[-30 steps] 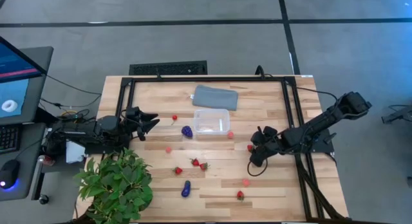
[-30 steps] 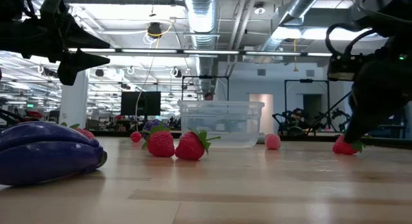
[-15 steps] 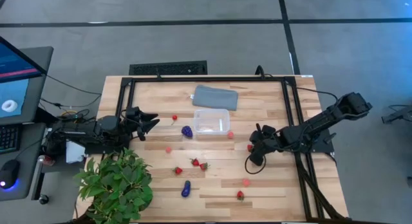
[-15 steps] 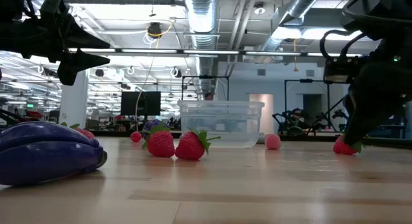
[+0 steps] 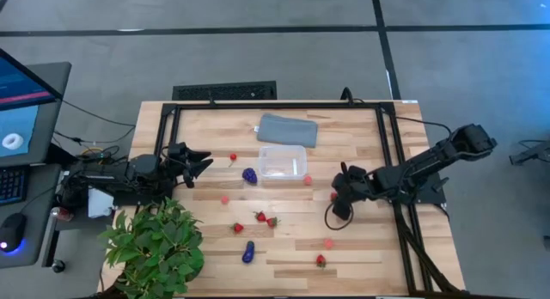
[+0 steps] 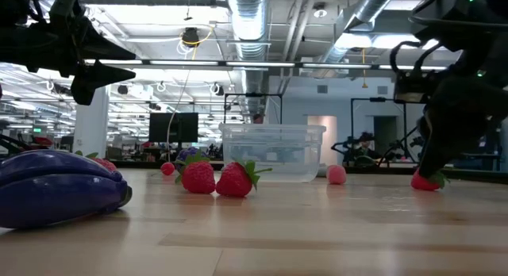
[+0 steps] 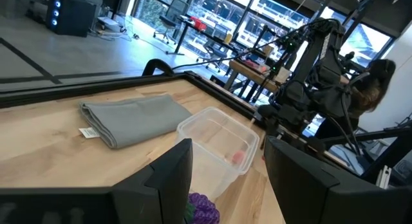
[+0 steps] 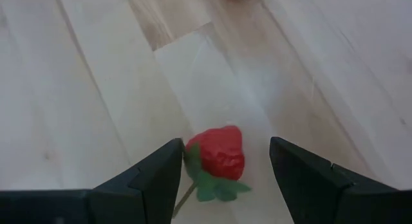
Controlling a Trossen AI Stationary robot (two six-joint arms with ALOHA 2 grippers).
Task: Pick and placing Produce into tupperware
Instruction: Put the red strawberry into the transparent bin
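My right gripper [image 5: 337,198] [image 8: 225,147] is open and low over the table, right of the tupperware. One finger stands on each side of a red strawberry [image 8: 219,153] [image 6: 427,181] that lies on its side on the wood. The clear tupperware [image 5: 283,162] [image 7: 215,143] stands mid-table, a purple piece [image 5: 249,174] and a pink bit [image 5: 307,180] beside it. More strawberries [image 5: 260,216], pinkish bits [image 5: 328,244] and a second purple piece [image 5: 248,252] lie toward the near edge. My left gripper [image 5: 198,164] [image 7: 228,147] waits open, raised at the table's left.
A flat grey pad [image 5: 288,130] lies beyond the tupperware toward the far edge. A leafy green plant [image 5: 155,247] fills the near left corner. A black frame [image 5: 391,161] runs along the table's edges. Bare wood lies between the scattered fruits.
My right gripper has crept a little toward the table's left, settling around the strawberry. The strawberry and the other fruits lie where they were.
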